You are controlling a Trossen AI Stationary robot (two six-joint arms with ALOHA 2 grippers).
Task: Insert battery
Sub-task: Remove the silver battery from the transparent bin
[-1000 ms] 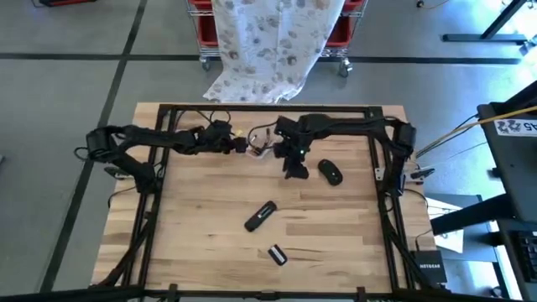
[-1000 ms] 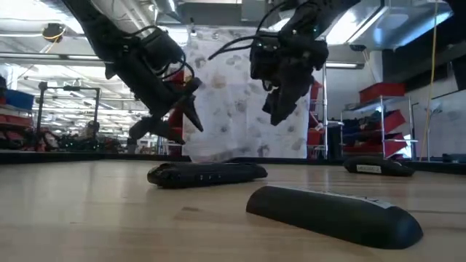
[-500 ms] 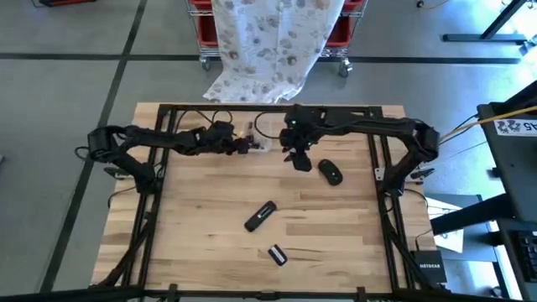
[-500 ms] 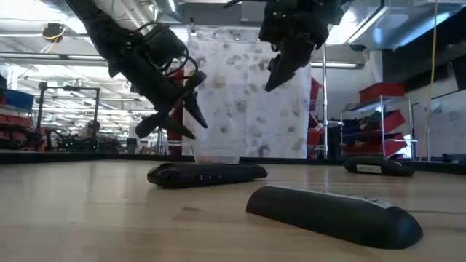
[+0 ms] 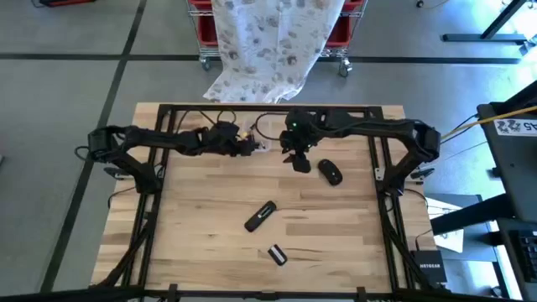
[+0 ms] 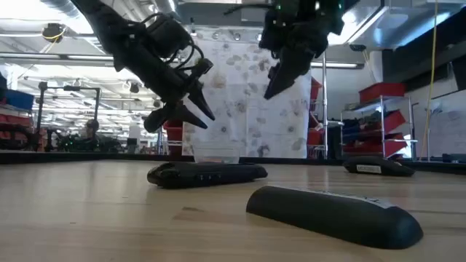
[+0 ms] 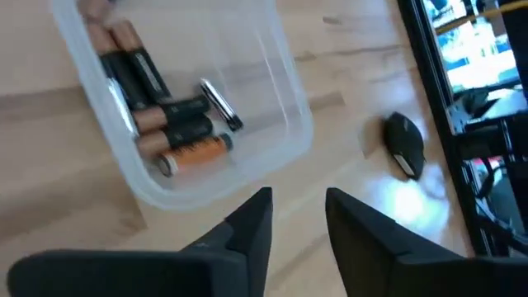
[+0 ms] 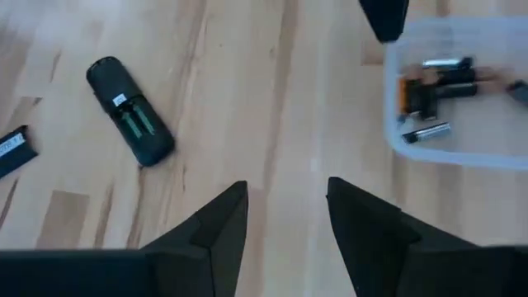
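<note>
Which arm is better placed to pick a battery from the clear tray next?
Left, probably. The left tool hangs open right beside the clear tray, with the batteries close ahead. The right tool is also open and empty, but the tray sits farther off in its wrist view.

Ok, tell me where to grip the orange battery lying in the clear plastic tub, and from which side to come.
Grip the orange battery across the middle of its round body, coming straight down from above. It lies flat in the clear plastic tub, whose walls likely block a sideways approach. A black battery lies close along one side, so room there is tight.
</note>
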